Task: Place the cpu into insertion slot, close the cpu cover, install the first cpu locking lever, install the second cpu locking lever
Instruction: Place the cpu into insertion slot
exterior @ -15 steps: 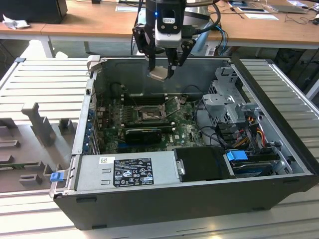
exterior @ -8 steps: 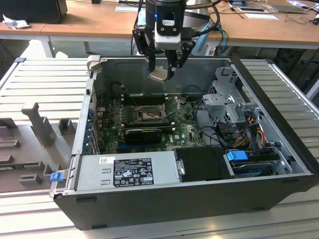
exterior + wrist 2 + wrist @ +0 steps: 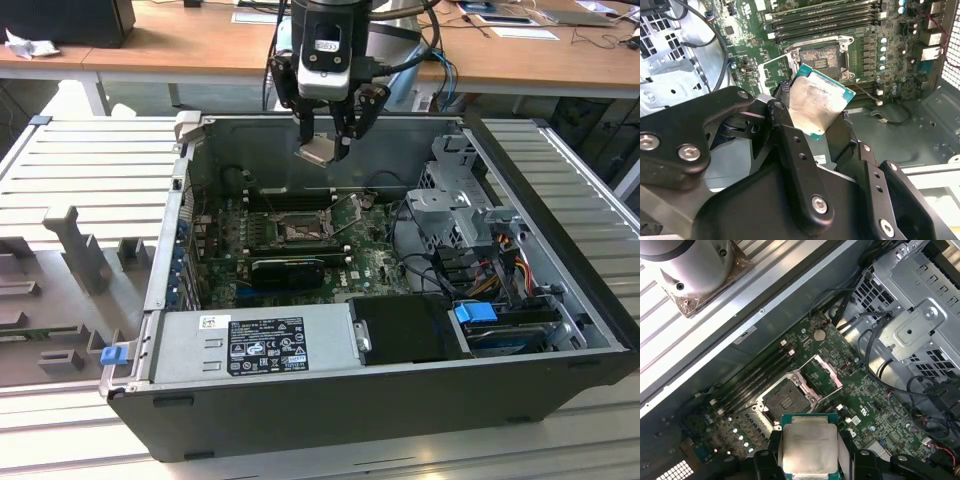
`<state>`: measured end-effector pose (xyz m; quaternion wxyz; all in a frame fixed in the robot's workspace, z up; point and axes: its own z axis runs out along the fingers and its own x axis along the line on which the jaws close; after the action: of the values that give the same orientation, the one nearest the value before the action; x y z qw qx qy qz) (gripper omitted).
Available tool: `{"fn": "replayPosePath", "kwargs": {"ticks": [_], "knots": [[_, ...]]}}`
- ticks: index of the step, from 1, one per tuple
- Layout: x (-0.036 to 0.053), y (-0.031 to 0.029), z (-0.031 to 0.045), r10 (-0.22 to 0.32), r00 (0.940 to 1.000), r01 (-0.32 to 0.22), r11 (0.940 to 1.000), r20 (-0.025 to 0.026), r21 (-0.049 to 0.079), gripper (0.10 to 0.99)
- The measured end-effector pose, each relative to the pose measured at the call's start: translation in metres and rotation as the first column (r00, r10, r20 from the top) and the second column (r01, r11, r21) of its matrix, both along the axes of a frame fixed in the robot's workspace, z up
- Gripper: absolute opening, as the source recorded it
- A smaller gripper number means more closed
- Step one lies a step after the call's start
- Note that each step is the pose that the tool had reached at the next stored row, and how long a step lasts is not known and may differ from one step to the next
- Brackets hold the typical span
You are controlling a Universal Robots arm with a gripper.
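cpu (image 3: 816,102) clamped between the gripper (image 3: 325,148) fingers (edges pinched), above the open socket (image 3: 787,401); cpu cover (image 3: 822,374) swung up

The cpu (image 3: 808,446) is pale silvery-beige, streaked, with a teal-green rim. The gripper (image 3: 325,150) is black. The motherboard (image 3: 370,262) is green. The computer case (image 3: 400,400) is dark grey, with a blue clip (image 3: 476,312) near its front edge. The desk (image 3: 200,50) is brown wood.
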<state>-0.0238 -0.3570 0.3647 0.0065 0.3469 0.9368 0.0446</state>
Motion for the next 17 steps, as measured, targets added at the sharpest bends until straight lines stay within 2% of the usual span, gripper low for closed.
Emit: {"fn": "replayPosePath", "kwargs": {"ticks": [3,12,17], "knots": [[-0.0042,0.0000,-0.0002,-0.010,1.0000,0.010,1.0000,0.0001,0.000,0.529],[-0.0043,0.0000,-0.0030,-0.017,0.9999,0.017,0.9999,0.0000,0.000,0.529],[-0.0043,0.0000,-0.0036,-0.066,0.9978,0.066,0.9978,0.0002,-0.001,0.529]]}}
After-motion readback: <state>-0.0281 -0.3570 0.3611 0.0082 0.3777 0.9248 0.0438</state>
